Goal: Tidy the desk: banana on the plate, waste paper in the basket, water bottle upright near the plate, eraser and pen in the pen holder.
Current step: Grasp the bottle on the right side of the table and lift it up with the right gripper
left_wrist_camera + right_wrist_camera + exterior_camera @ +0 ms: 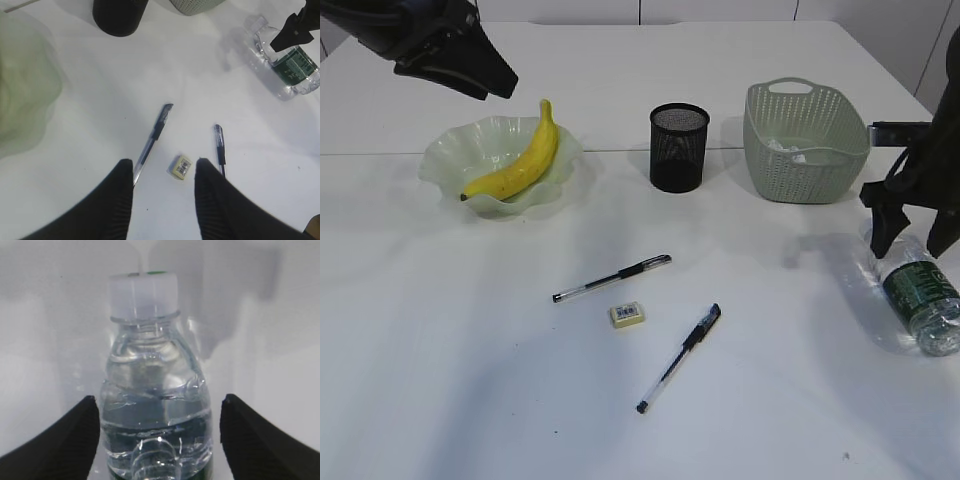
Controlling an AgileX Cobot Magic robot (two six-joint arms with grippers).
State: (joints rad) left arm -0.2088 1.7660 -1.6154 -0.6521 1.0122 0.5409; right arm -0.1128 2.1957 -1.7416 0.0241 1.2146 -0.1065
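The banana (520, 160) lies in the pale green plate (445, 150). On its side at the desk's right edge lies the water bottle (918, 295), (150, 390), its white cap (143, 292) pointing away. My right gripper (912, 245), (158, 399) hangs over it, open, one finger on each side of the bottle's shoulder with a gap at both. Mid-desk lie the eraser (627, 315), (182, 166) and two pens (615, 277), (680, 358). My left gripper (500, 88), (164, 162) is raised at the far left, open and empty. White waste paper (790, 150) sits in the basket (805, 150).
The black mesh pen holder (678, 147) stands between plate and basket at the back. The bottle lies close to the desk's right edge. The basket stands just behind my right arm.
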